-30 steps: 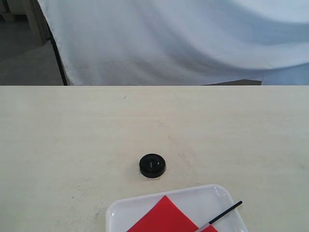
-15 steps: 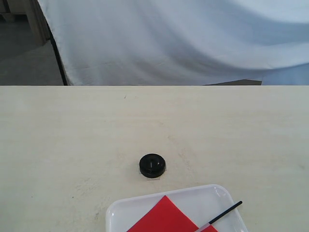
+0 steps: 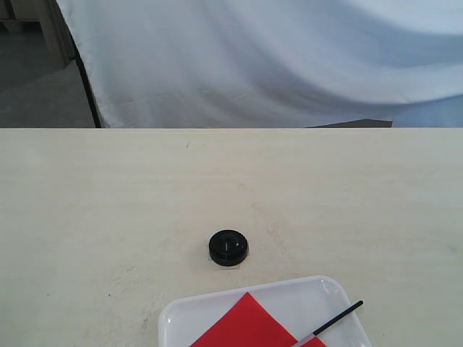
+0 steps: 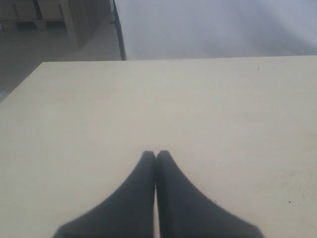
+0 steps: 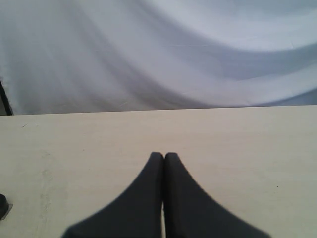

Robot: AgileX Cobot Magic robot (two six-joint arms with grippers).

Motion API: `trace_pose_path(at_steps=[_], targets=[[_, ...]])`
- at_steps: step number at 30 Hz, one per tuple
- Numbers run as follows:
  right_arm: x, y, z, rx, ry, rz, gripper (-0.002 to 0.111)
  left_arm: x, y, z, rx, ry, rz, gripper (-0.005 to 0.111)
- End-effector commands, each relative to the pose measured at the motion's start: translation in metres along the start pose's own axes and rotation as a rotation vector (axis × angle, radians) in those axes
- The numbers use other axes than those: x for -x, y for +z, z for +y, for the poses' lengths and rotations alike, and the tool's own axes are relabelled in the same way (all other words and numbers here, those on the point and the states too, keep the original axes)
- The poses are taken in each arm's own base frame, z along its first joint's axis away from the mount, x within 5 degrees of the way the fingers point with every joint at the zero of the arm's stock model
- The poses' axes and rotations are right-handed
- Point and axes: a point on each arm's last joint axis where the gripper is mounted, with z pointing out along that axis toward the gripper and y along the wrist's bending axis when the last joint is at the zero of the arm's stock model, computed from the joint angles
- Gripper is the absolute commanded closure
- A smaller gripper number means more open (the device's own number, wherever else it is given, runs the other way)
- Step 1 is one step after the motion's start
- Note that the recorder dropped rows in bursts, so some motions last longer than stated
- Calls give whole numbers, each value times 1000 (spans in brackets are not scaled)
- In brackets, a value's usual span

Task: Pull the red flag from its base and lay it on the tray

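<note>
The red flag [image 3: 246,325] lies flat in the tray [image 3: 181,311] at the near edge of the exterior view, its black stick [image 3: 338,316] reaching over the tray's right rim. The round black base [image 3: 228,247] stands alone on the table just beyond the tray, its centre hole empty. A sliver of the base [image 5: 2,204] shows at the edge of the right wrist view. Neither arm appears in the exterior view. My left gripper [image 4: 156,153] is shut with nothing in it, over bare table. My right gripper [image 5: 164,155] is likewise shut and holds nothing.
A pale wooden table [image 3: 108,202] spreads all round the base. White cloth [image 3: 275,65] hangs behind the table's far edge. A dark pole [image 3: 87,87] and grey floor show at the far left.
</note>
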Motion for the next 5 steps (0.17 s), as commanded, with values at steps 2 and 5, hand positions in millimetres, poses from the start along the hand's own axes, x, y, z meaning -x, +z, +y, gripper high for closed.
trace_pose_path(at_steps=[2,5], targets=[[-1,0,0,4,-3,-4,109,0,0,0,-1,-3,-6,107],[-1,0,0,4,-3,-4,109,0,0,0,-1,-3,-6,107]])
